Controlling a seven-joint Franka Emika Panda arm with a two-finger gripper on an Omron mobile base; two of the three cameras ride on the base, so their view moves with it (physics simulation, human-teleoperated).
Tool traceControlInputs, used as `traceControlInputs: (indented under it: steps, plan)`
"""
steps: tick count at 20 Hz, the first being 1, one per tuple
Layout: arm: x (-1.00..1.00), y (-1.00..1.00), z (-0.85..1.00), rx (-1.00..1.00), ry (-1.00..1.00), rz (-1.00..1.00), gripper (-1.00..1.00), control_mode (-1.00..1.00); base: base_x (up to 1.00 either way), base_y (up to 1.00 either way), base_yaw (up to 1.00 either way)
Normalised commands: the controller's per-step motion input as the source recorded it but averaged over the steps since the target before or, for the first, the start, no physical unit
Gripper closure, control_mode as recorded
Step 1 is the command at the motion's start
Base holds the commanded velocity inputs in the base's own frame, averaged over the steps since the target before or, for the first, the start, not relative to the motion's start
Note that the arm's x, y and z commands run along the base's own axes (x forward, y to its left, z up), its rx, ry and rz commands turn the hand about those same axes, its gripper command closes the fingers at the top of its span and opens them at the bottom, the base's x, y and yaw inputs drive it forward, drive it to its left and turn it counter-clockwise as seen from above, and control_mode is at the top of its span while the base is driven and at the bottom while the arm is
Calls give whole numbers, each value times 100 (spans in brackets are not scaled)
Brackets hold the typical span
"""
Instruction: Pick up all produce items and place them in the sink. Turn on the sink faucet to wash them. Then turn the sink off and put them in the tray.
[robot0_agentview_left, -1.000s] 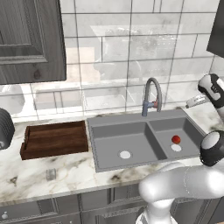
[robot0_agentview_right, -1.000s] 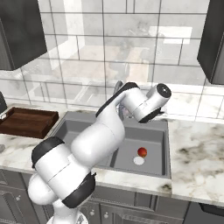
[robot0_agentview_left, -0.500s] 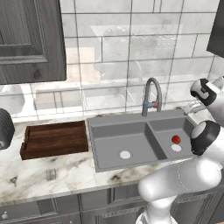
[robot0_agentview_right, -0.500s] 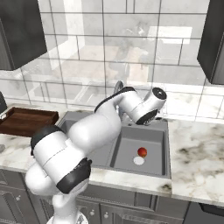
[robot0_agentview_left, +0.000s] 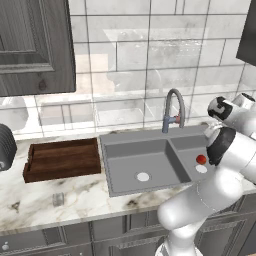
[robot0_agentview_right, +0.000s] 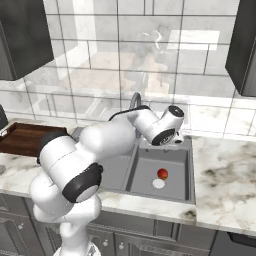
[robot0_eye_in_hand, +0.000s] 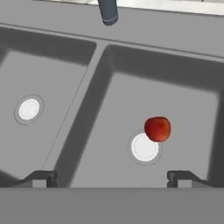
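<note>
The produce item, a small glossy red fruit (robot0_eye_in_hand: 157, 128), lies on the floor of the sink's smaller basin, touching the edge of its pale drain (robot0_eye_in_hand: 144, 147). It also shows as the red fruit (robot0_agentview_left: 201, 159) (robot0_agentview_right: 162, 173) in both base views. My gripper (robot0_eye_in_hand: 113, 179) hovers open above the grey double-basin sink (robot0_agentview_left: 125, 150), roughly over the smaller basin, with nothing between its fingers. The sink faucet (robot0_agentview_left: 174, 107) arches at the back rim, and its spout tip (robot0_eye_in_hand: 108, 12) points down at the divider; no water shows. The dark wooden tray (robot0_agentview_left: 62, 159) sits empty left of the sink.
Marble counter (robot0_agentview_right: 225, 180) runs on both sides of the sink. A small grey object (robot0_agentview_left: 58, 199) lies on the counter in front of the tray, and a dark round thing (robot0_agentview_left: 4, 147) stands at the far left. Dark wall cabinets (robot0_agentview_left: 30, 45) hang above.
The arm has folded in, its elbow swinging closer to the base, and the hand has dropped a little toward the sink. The fruit has stayed put and the gripper has stayed open.
</note>
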Motion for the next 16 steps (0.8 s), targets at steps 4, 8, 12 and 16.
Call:
traceControlInputs:
  steps: [4,8,12,16]
  plan:
    - [13,0,-41,-5,9,-1,-100,-100,0,0,0]
    - [13,0,-38,-3,7,0,-100,-100,0,0,0]
    - [22,-2,-30,-1,4,0,-100,-100,0,0,0]
    - [26,0,-25,-1,1,0,-100,-100,0,0,0]
